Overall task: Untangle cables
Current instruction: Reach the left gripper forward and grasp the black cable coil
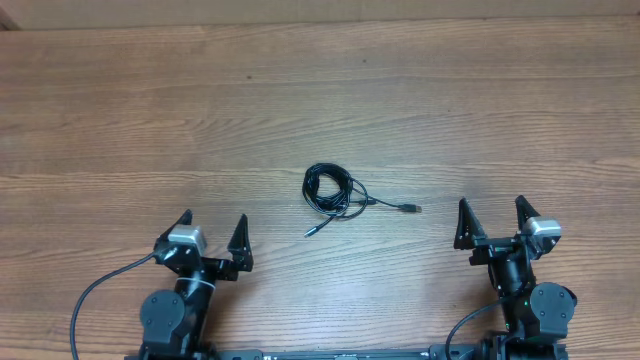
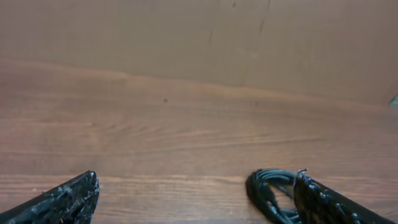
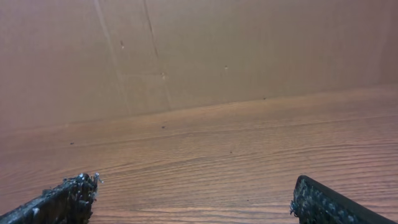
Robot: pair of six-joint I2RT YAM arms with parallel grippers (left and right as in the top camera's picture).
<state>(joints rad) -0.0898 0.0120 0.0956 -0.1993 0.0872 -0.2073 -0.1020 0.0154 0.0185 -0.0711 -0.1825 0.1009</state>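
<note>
One end first: with left hand (image 1: 214, 216) and right hand (image 1: 491, 202) spread wide, pin the coiled thin black cables (image 1: 328, 188) and pull a silvery plug (image 1: 412, 208) slowly.

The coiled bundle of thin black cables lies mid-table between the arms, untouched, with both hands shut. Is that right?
Not quite: both hands are open, not shut. The overhead view shows the left hand and the right hand with jaws wide apart. The rest holds: the coiled bundle of thin black cables lies untouched on the brown wooden table, between the arms.
</note>
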